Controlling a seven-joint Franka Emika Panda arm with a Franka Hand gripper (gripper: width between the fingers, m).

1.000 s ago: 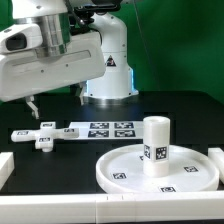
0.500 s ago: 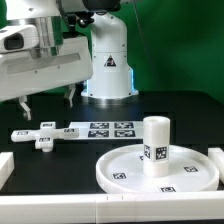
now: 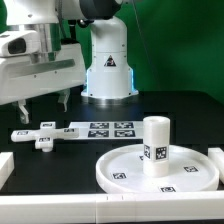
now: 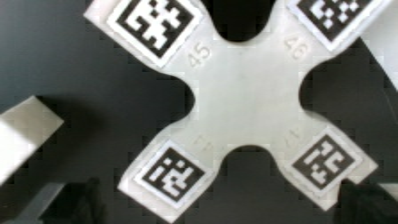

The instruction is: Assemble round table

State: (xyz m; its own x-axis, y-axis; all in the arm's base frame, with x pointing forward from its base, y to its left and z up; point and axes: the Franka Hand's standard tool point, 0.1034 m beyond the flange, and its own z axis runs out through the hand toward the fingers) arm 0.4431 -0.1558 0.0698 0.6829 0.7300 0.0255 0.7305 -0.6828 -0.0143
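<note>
The round disc [image 3: 125, 170] lies at the exterior view's front right, with the short cylinder leg [image 3: 155, 146] standing upright on it. The cross-bar foot [image 3: 38, 135] lies flat on the black table at the left. It fills the wrist view [image 4: 240, 95], with tags on its arms. My gripper [image 3: 43, 102] hangs open and empty above the foot, clear of it. In the wrist view the gripper [image 4: 222, 205] shows only as dark fingertips [image 4: 63, 200] at either side of the foot's near arms.
The marker board [image 3: 105, 129] lies just right of the foot. White corner brackets stand at the front left [image 3: 5, 165] and the right [image 3: 215, 155]. A white block edge [image 4: 27, 125] shows beside the foot. The robot base [image 3: 108, 70] stands behind.
The arm has moved toward the exterior view's left, bringing the open gripper over the cross-bar foot. The parts have not moved.
</note>
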